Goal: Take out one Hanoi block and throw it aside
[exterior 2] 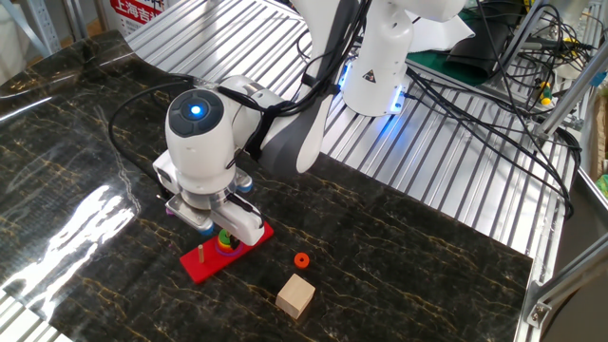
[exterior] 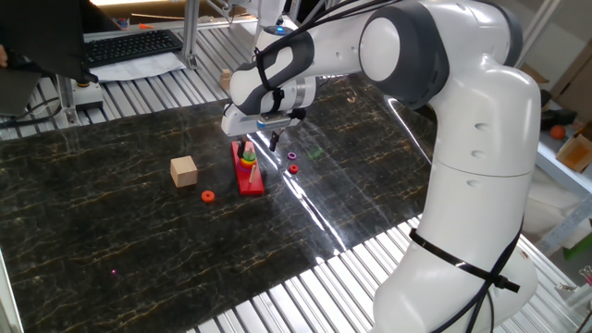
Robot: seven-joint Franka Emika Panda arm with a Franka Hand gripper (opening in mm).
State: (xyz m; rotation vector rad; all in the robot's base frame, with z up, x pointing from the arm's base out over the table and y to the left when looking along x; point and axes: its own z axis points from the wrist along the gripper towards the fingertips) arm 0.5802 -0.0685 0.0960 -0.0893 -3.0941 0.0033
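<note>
The Hanoi block (exterior: pixel 248 156) is the small green ring near the top of the ring stack, on a peg of the red base (exterior: pixel 252 182). From the other side the Hanoi block (exterior 2: pixel 225 237) shows just under the white hand, above the red base (exterior 2: pixel 204 266). My gripper (exterior: pixel 258 143) hangs straight over the stack. Its dark fingers stand apart on either side of the peg tip, so it looks open. In the other fixed view the gripper (exterior 2: pixel 226 231) hides part of the stack, and I cannot see whether a finger touches the ring.
A tan wooden cube (exterior: pixel 183 171) (exterior 2: pixel 295 296) lies left of the base, with an orange-red ring (exterior: pixel 207 196) (exterior 2: pixel 301 260) near it. Two small loose rings (exterior: pixel 292 164) lie right of the base. Ribbed metal surrounds the dark mat.
</note>
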